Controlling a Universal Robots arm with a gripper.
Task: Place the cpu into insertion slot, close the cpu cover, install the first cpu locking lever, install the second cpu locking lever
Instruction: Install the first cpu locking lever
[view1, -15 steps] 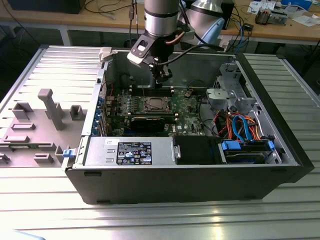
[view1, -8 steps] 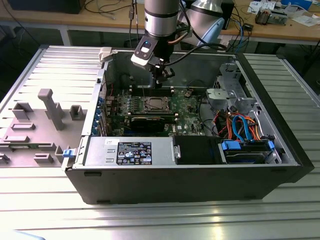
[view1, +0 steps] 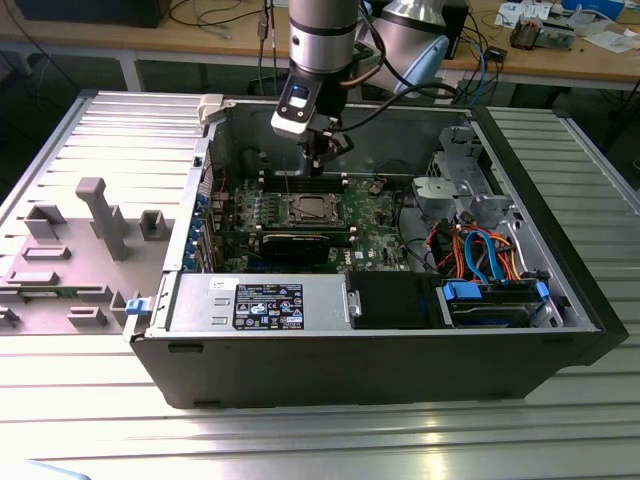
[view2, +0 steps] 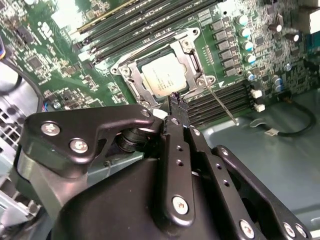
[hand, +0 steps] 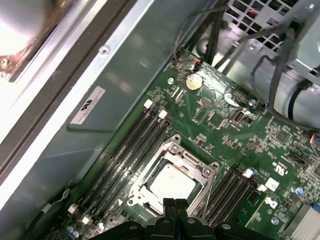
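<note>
The cpu (view2: 164, 75) lies flat in the insertion slot (view2: 131, 84) on the green board, its silver top showing through the window of the cpu cover (view2: 191, 61), which lies down over it. A thin metal locking lever (view2: 223, 107) sticks out free from one corner of the socket. My gripper (view2: 176, 98) hangs just above the socket's edge, fingers shut together with nothing between them. The first wrist view has the cpu (hand: 172, 181), the cover (hand: 204, 172) and the gripper (hand: 175, 202) close together. In the exterior view the gripper (view1: 318, 158) hovers over the slot (view1: 309, 208).
The open computer case (view1: 400, 375) lies on a ribbed metal table. Black memory slots (hand: 131, 145) flank the socket on both sides. A drive cage with orange and blue cables (view1: 478, 250) fills the exterior view's right. Grey fixtures (view1: 100, 215) stand on the exterior view's left.
</note>
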